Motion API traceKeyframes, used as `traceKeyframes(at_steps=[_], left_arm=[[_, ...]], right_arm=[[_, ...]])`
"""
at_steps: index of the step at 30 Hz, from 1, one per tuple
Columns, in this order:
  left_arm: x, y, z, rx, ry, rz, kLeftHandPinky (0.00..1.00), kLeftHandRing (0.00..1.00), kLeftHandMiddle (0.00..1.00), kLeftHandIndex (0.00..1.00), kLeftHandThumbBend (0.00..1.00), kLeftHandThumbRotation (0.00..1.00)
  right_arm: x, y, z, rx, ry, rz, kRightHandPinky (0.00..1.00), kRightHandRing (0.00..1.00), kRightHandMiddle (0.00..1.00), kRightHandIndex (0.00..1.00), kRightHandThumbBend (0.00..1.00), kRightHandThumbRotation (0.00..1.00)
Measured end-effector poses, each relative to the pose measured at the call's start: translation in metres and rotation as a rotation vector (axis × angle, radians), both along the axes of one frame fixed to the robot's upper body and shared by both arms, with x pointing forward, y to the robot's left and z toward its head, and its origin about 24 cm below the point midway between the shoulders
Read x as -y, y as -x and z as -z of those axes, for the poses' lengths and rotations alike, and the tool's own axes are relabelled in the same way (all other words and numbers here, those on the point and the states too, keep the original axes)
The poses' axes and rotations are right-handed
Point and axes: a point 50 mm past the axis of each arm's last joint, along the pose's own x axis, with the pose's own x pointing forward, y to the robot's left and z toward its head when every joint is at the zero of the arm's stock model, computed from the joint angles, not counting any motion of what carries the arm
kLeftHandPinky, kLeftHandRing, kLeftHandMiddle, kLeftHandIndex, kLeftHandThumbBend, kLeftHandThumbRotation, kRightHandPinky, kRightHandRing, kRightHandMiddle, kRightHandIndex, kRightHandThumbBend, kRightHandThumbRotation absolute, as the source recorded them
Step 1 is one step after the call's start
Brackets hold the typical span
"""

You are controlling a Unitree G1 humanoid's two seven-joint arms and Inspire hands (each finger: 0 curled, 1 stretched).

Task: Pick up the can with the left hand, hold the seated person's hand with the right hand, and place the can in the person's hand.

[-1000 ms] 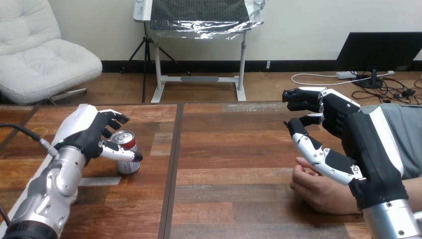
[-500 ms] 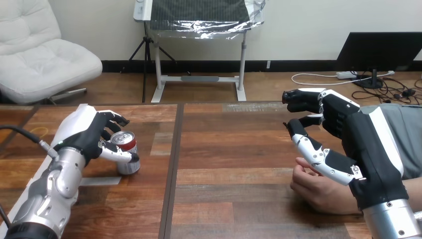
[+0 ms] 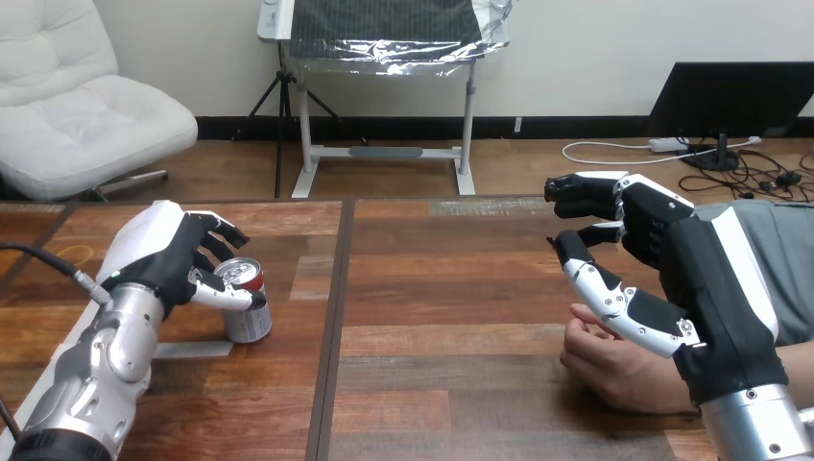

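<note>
Head view: one can [image 3: 251,323] is seen standing on the table [image 3: 432,288], gripped by the curled left hand [image 3: 163,257]. Far right of the can, the right hand [image 3: 686,264] is held wide open over one person's hand [image 3: 614,367].

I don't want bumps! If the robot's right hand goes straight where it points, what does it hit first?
Probably nothing: past the right hand, the brown wooden table looks free, depth unclear.

No legible txt or nos. anywhere, can [image 3: 251,323] at left w/ red label, print too small to read
</note>
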Motion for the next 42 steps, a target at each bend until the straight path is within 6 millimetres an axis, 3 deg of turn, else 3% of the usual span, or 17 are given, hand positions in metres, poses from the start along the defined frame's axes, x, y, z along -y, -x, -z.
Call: traceKeyframes(at_steps=[20, 42], left_arm=[[0.000, 0.000, 0.001, 0.006, 0.009, 0.008, 0.65, 0.71, 0.75, 0.74, 0.76, 0.10], [-0.004, 0.006, 0.016, -0.051, -0.010, -0.004, 0.65, 0.72, 0.77, 0.76, 0.79, 0.14]], right_arm=[[0.001, -0.001, 0.002, -0.022, 0.000, 0.006, 0.62, 0.72, 0.74, 0.66, 0.36, 0.00], [0.001, -0.001, 0.002, -0.039, 0.003, 0.010, 0.60, 0.71, 0.73, 0.66, 0.37, 0.00]])
